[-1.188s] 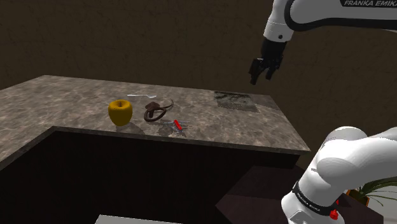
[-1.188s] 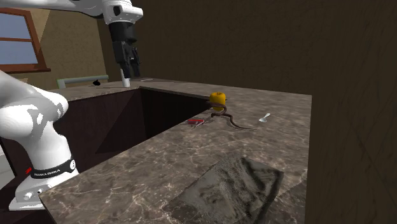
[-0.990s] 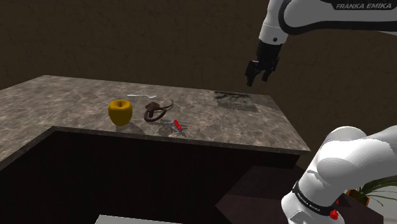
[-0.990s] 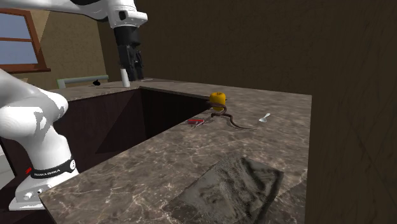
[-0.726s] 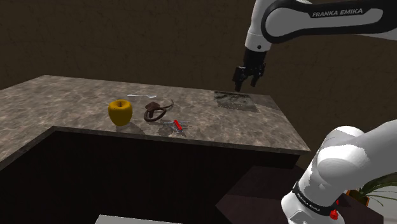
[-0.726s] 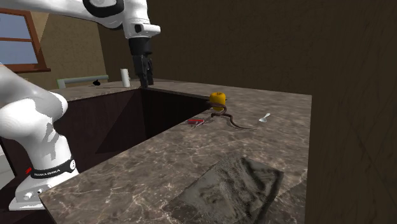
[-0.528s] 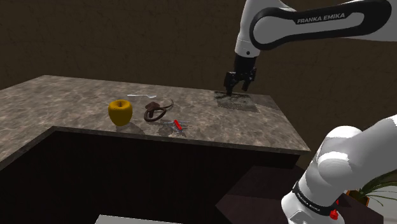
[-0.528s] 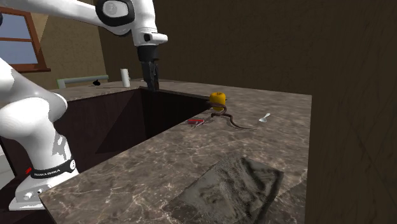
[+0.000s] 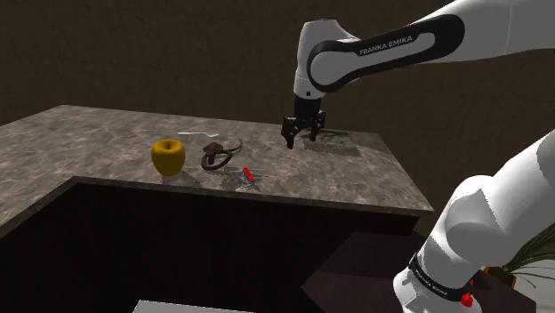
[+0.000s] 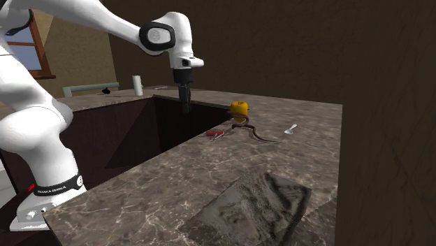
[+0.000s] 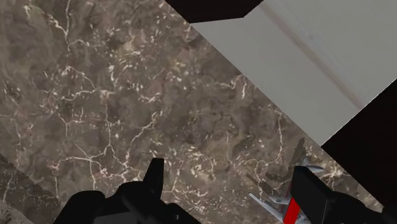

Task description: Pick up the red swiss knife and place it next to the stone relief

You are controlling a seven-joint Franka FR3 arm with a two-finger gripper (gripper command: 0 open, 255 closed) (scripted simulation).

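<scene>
Shoulder view gives us the red swiss knife (image 9: 250, 174) lying flat on the worktop (image 9: 80, 133) near the front edge. It sits just beside a brown coiled thing (image 9: 216, 155), and a yellow apple-shaped thing (image 9: 168, 156) stands further to that view's left. The knife has not shifted over the last second. What has changed is the arm: the end effector (image 9: 301, 140) has swung from high at that view's right, down and leftward. It now hangs low over the worktop between the stone relief (image 9: 331, 140) and the knife, apart from both.

In the wrist view its fingers (image 11: 154, 175) stand wide apart with worktop and part of the knife showing below, between them, so it holds nothing. We judge the approach well under way, with the last stretch to the knife and the descent onto it yet to come.

Several things stay unclear to us:
- In the wrist view the knife (image 11: 291, 213) is cut off by the frame and sits right by one finger, so we see only some red and a few grey blades.
- In the second exterior view the end effector (image 10: 185, 105) is seen edge-on, so its gap cannot be read there.
- The relief's (image 10: 255, 210) carving is too dim to make out.
- We cannot name the coiled thing with any confidence.
</scene>
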